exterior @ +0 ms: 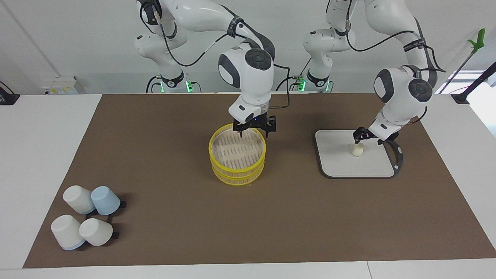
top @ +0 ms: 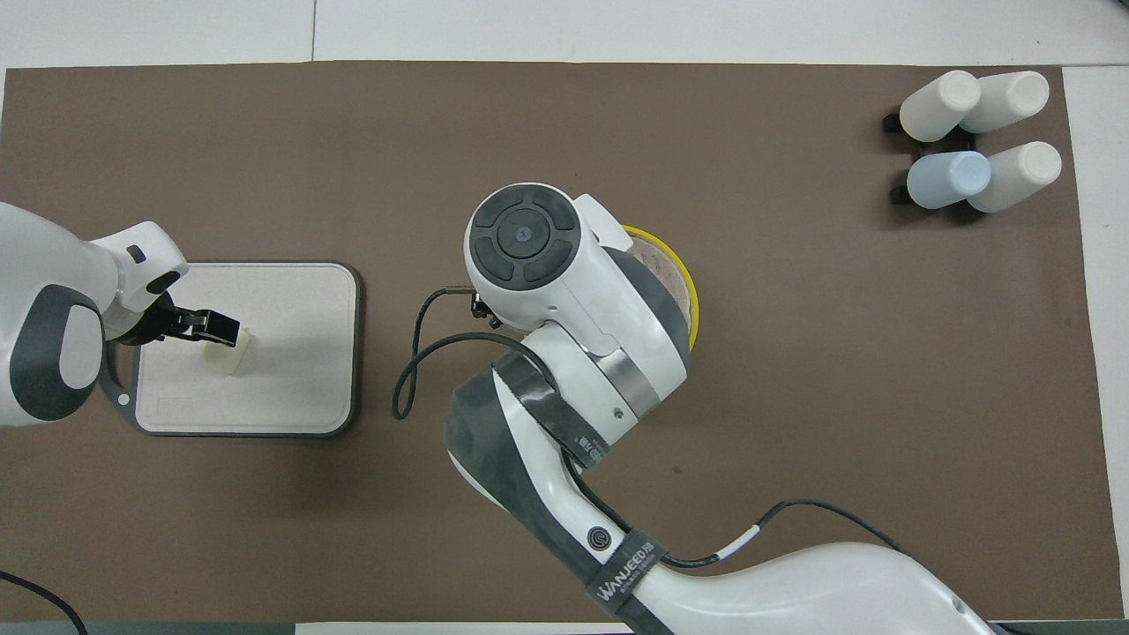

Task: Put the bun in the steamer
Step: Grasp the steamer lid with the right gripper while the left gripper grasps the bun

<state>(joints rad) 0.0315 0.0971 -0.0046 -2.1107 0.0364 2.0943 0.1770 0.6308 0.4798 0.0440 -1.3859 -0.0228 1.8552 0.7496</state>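
Observation:
The bun is a small cream lump standing on the grey square board toward the left arm's end of the table. It also shows in the overhead view, on the board. My left gripper is over the board, a little way above the bun's top. The yellow-rimmed steamer, two tiers stacked, stands mid-table with nothing in its top tier. My right gripper is open well above the steamer's rim on the board's side. From overhead my right arm covers most of the steamer and hides that gripper.
Several white and blue cups lie in a cluster toward the right arm's end of the table, farther from the robots. The board's black handle points toward the left arm's end. A brown mat covers the table.

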